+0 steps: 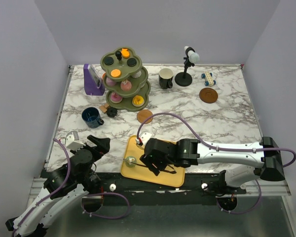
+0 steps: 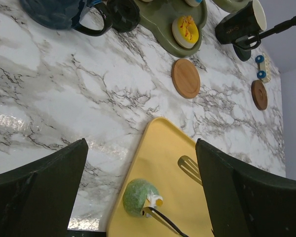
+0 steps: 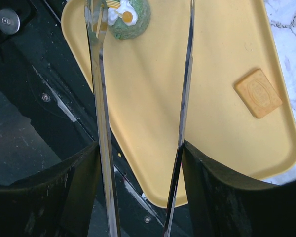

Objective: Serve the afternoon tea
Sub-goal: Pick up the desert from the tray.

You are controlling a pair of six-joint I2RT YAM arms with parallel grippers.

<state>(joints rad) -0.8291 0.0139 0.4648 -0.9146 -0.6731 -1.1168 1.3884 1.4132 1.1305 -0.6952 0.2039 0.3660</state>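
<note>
My right gripper [image 1: 155, 163] holds a pair of metal tongs [image 3: 101, 98], one arm against each finger. The tongs' tips reach a green cupcake [image 3: 130, 17] at the left end of a yellow tray [image 1: 130, 173]; one tip hovers above it [image 2: 155, 201]. A tan biscuit [image 3: 258, 93] lies on the same tray. Left of the tray, my left gripper [image 1: 91, 145] hangs open and holds nothing. The olive three-tier stand [image 1: 124, 79] at the back carries several treats. A dark-blue mug [image 1: 91, 117], a black mug [image 1: 166, 78] and two brown coasters [image 1: 144, 116] [image 1: 208, 95] sit on the marble.
A purple wedge holder [image 1: 92, 80] stands left of the tiered stand. A black stand with a white ball top [image 1: 187, 66] and a small blue-wheeled toy [image 1: 208, 76] are at the back right. A dark treat [image 1: 111, 112] lies by the stand's foot.
</note>
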